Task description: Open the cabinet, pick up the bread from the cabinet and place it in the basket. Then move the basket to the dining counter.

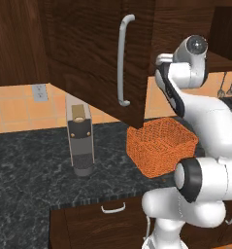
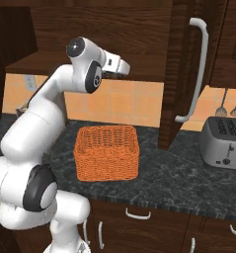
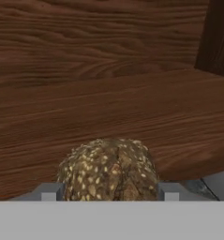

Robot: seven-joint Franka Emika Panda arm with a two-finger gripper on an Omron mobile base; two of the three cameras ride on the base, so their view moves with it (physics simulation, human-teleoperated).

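The white arm rises from the base, bends at the elbow and reaches up over the orange basket (image 2: 107, 152) on the black worktop (image 1: 30, 165) into the open cabinet (image 1: 88, 44). In the hand view the bread (image 3: 108, 169), a seeded brown lump, is held between the fingertips (image 3: 48, 192) of the gripper (image 3: 108, 193).

The bread (image 3: 108, 168) is dark brown, flecked with pale seeds; the basket (image 2: 106, 152) — orange weave; the cabinet (image 1: 93, 53) — dark brown wood grain.
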